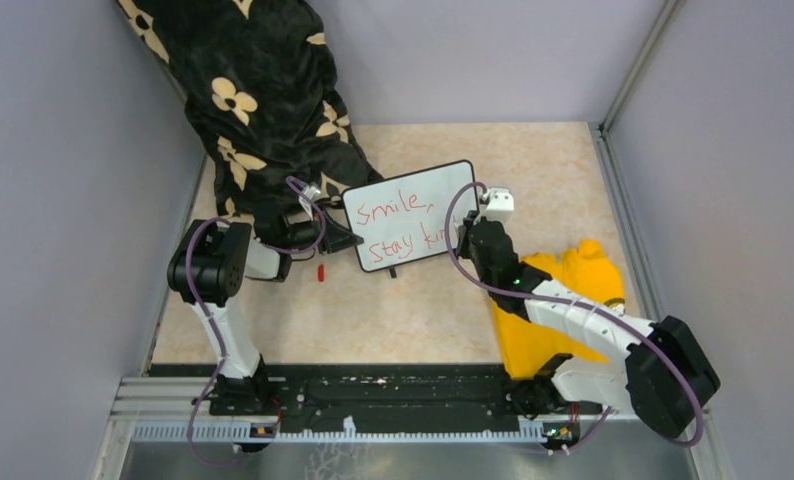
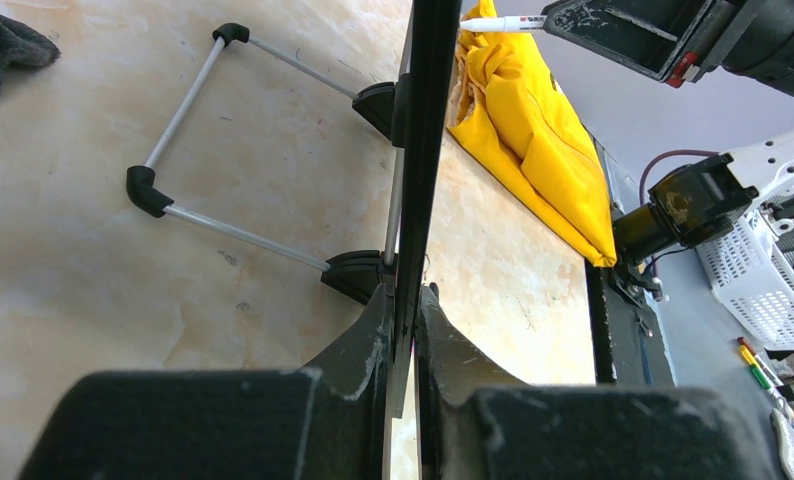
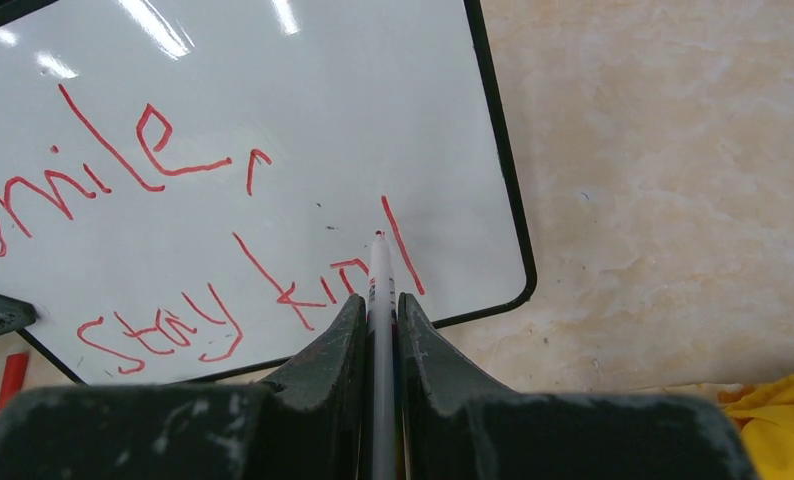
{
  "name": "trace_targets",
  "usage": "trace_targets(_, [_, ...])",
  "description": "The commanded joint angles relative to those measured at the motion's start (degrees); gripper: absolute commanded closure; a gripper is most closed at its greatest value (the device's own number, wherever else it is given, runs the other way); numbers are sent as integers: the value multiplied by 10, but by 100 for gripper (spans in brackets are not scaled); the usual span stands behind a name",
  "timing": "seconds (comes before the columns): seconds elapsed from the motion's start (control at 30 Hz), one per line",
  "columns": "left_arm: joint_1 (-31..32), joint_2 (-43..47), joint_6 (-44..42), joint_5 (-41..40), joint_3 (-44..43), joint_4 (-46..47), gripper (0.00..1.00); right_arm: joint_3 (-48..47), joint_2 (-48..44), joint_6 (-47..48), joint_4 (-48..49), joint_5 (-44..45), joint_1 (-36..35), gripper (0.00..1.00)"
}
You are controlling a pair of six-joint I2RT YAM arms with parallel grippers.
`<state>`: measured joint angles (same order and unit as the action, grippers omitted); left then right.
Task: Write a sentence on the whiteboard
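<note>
Whiteboard (image 1: 403,205) in left hand (image 2: 408,300), marker (image 3: 378,262) in right hand (image 3: 381,302).

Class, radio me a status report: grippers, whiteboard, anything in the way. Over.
Left gripper shut on whiteboard edge. Right gripper shut on marker, tip at end of sentence. Board face partly obstructed by right gripper.

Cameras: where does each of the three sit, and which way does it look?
Top external: above and behind the arms, looking down on the table; both arms show.
Left wrist: on the left arm, sighting along the whiteboard edge-on; its jaws clamp the frame.
Right wrist: on the right arm, facing the red sentence; its jaws hold a marker.
Shared: both wrist views show whiteboard, marker and yellow cloth.
</note>
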<state>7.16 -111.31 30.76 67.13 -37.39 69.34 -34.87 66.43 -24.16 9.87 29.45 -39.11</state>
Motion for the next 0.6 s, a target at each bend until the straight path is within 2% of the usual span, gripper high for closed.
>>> trace_targets(0.0, [2,-15,-9,-16,3,-53,100,9,-25,-8,13,-2,7,100])
trace_targets(0.57, [2,-15,-9,-16,3,-54,100,10,7,-11,26,17,8,100])
